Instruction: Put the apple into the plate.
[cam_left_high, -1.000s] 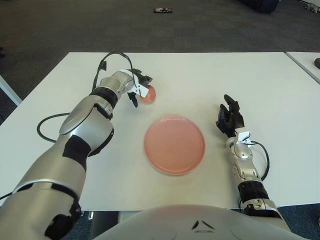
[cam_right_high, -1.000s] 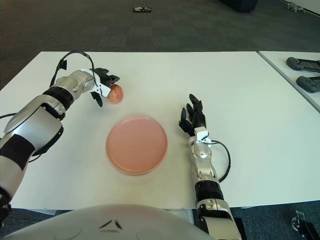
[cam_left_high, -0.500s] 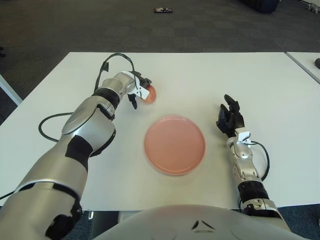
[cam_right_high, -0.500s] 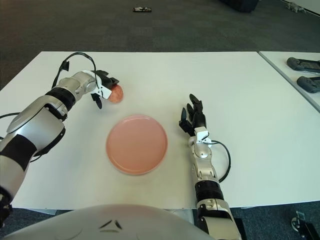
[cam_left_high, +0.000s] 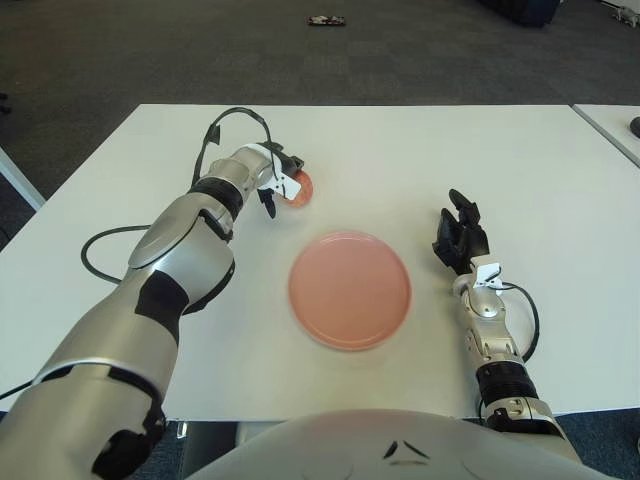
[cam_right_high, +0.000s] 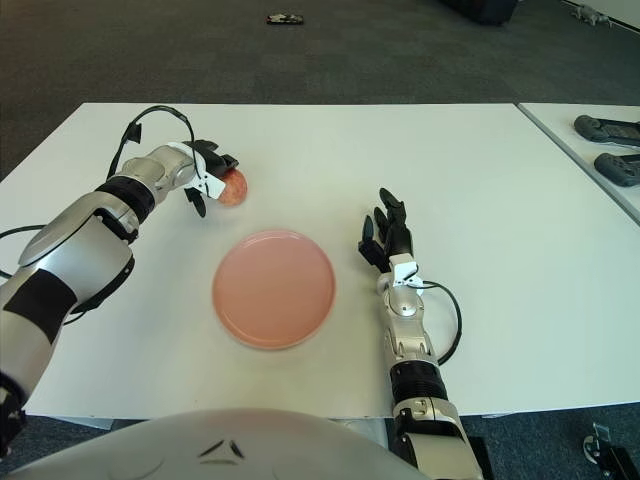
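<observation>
The reddish apple (cam_left_high: 299, 187) sits on the white table (cam_left_high: 430, 150), behind and to the left of the pink plate (cam_left_high: 349, 288). My left hand (cam_left_high: 280, 184) is pressed up to the apple's left side. Two fingers (cam_left_high: 293, 160) arch over its top and the thumb (cam_left_high: 265, 207) points down, away from it, so the hand is spread and not clamped. The plate holds nothing. My right hand (cam_left_high: 459, 235) shows to the right of the plate, fingers relaxed and holding nothing.
A black cable (cam_left_high: 100, 250) loops off my left arm over the table's left part. A second table at the right carries two dark devices (cam_right_high: 605, 130). A small dark object (cam_left_high: 326, 20) lies on the floor beyond the table.
My left hand has edged slightly closer to the apple, and the forearm has shifted a little. The apple, the plate and the right hand have not moved.
</observation>
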